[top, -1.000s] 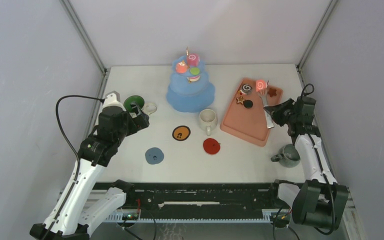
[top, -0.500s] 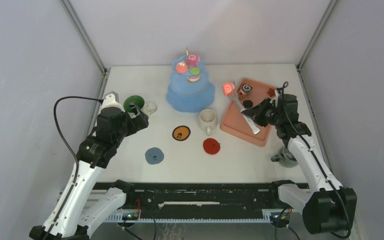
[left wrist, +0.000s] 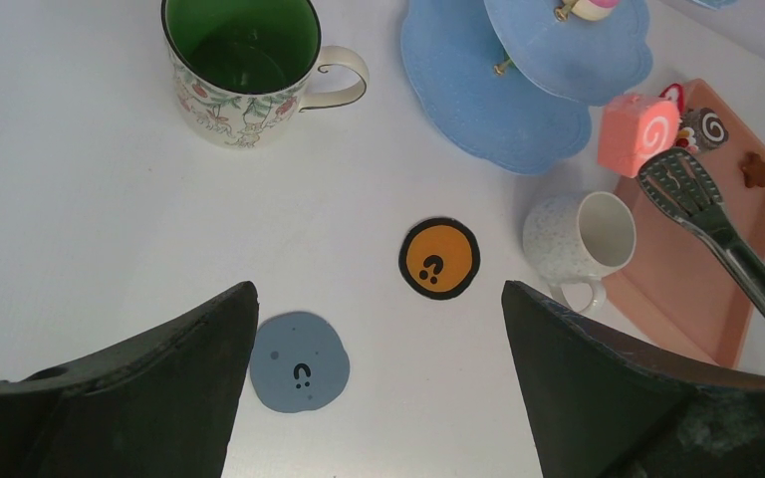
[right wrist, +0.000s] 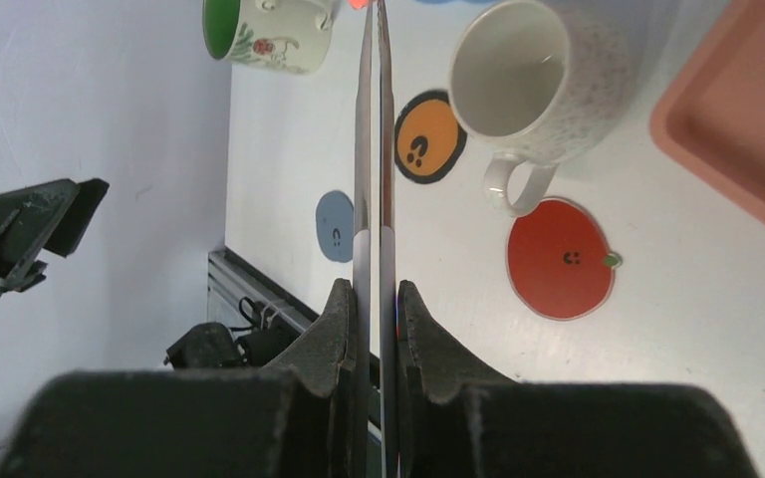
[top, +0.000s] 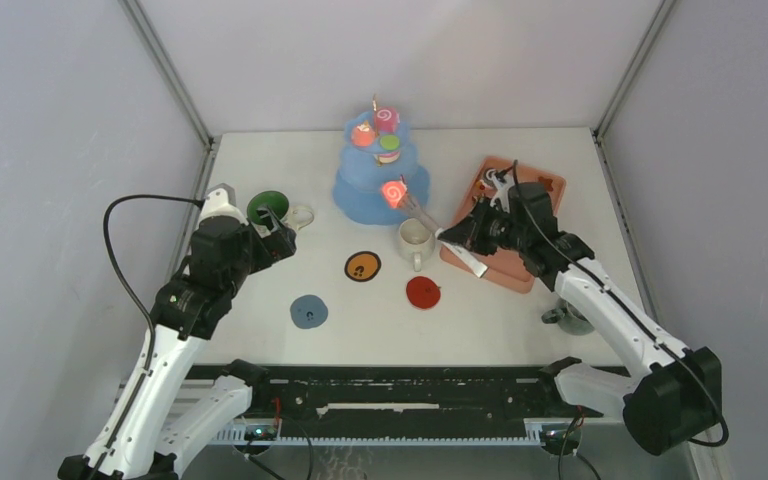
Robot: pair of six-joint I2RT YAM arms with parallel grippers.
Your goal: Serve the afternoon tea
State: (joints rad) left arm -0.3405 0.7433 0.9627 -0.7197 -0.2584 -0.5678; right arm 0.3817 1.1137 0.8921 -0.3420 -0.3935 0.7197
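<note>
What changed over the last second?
The right fingers, still shut on the tongs, swung left, carrying the pink swirl roll from over the tray to the blue tiered stand. Nothing was grabbed or released. The open left fingers, green mug and cream mug stayed put.

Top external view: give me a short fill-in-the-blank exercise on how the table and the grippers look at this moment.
1. The tongs held in the right gripper carry a ___ swirl roll.
2. The mug nearest the left gripper is ___ inside.
3. The coaster nearest the left arm is ___.
4. The left gripper's jaws stand ___.
Missing words: pink; green; blue; open.
</note>
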